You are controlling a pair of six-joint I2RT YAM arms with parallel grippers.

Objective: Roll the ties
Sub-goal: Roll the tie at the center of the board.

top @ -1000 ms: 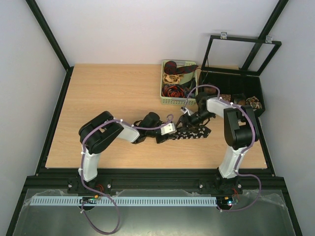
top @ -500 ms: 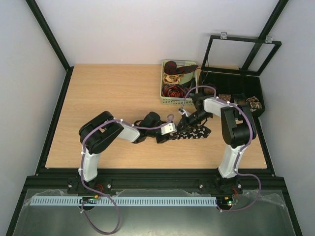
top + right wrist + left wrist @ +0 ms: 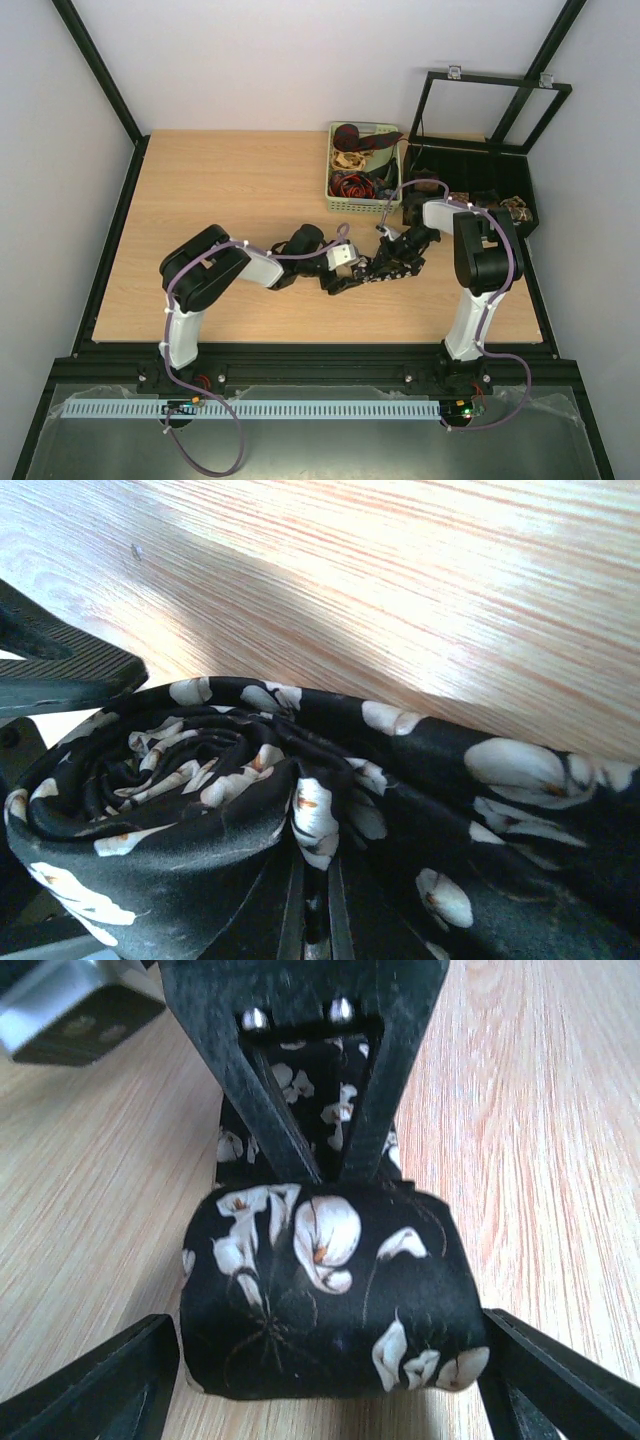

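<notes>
- Black flowered tie [image 3: 330, 1295] lies mid-tabletop [image 3: 220, 190], its near end rolled into a coil.
- Left claw [image 3: 330, 1332] gapes wide, flanking the coil (contact unclear).
- Right claw [image 3: 335, 1175] is pinched closed on the tie's fabric.

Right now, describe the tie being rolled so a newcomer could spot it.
On the wooden table, look in front of the green basket. The tie there is partly rolled into a coil. It alone is black with white flowers; the basket's ties are red or beige.

green basket [image 3: 352, 207], black case [image 3: 455, 162], wooden table [image 3: 220, 190]
</notes>
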